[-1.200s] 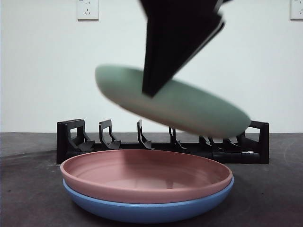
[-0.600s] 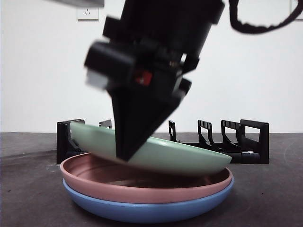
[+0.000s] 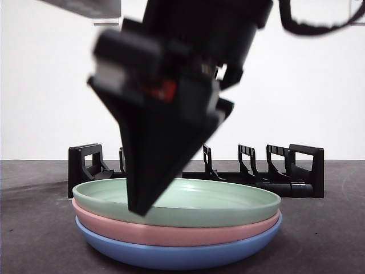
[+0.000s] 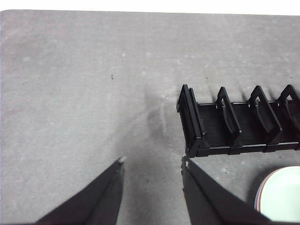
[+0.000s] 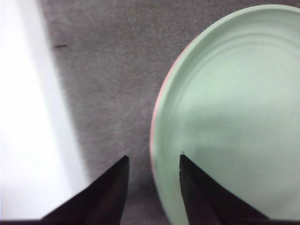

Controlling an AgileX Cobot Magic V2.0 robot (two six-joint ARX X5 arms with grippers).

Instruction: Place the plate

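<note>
The green plate (image 3: pixel 228 200) lies flat on top of a pink plate (image 3: pixel 199 235), which lies on a blue plate (image 3: pixel 182 257), at the front of the table. My right gripper (image 3: pixel 140 206) reaches down at the stack's left part. In the right wrist view the green plate (image 5: pixel 234 117) fills the side, and my right gripper (image 5: pixel 151 159) is open, one jaw on each side of its rim. My left gripper (image 4: pixel 151 161) is open and empty above bare table near the rack's end.
A black slotted dish rack (image 3: pixel 285 177) stands behind the stack; it also shows in the left wrist view (image 4: pixel 234 126), with a plate's edge (image 4: pixel 281 194) near it. Grey tabletop (image 4: pixel 70 93) spreads around. A white wall is behind.
The green plate came down from tilted in the air to lying flat on the pink plate. The right gripper came down with it and now has its jaws spread at the rim.
</note>
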